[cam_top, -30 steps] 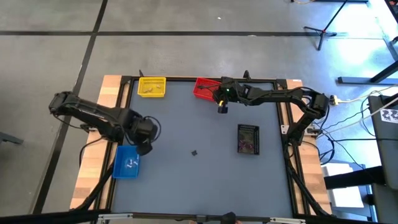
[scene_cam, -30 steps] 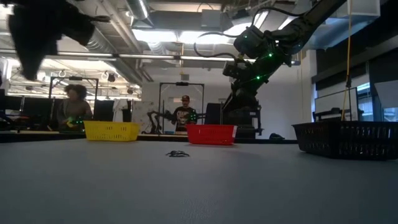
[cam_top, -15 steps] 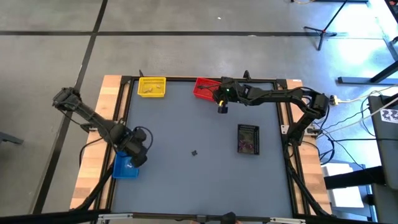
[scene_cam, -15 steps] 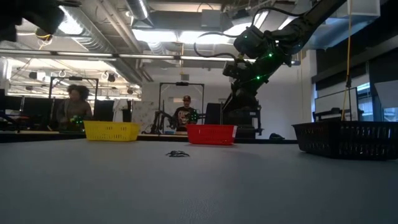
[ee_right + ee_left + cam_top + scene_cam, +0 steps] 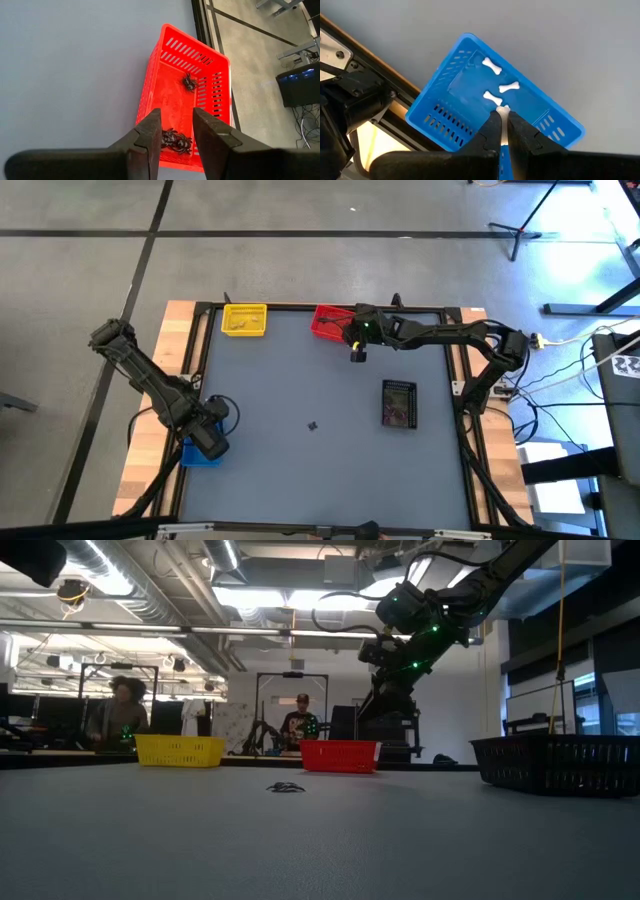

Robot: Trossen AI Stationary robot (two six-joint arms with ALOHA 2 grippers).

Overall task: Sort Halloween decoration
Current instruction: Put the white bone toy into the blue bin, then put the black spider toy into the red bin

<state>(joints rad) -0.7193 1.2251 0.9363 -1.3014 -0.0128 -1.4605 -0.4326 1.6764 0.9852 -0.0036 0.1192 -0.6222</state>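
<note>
Left gripper (image 5: 503, 116) hangs over the blue slotted plastic bin (image 5: 445, 107), fingers pinched on a small white bone trinket (image 5: 504, 109). Right gripper (image 5: 176, 122) sits part-open, empty, above the red slotted bin (image 5: 170, 80).

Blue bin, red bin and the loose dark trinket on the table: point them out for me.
blue bin (image 5: 450, 107), left wrist view, on its slotted side wall.
red bin (image 5: 170, 82), right wrist view, on its floor.
loose dark trinket (image 5: 312, 425), high view, on its middle.

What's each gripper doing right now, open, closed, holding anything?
Left gripper: shut on a white bone over the blue bin.
Right gripper: open, empty, above the red bin.
</note>
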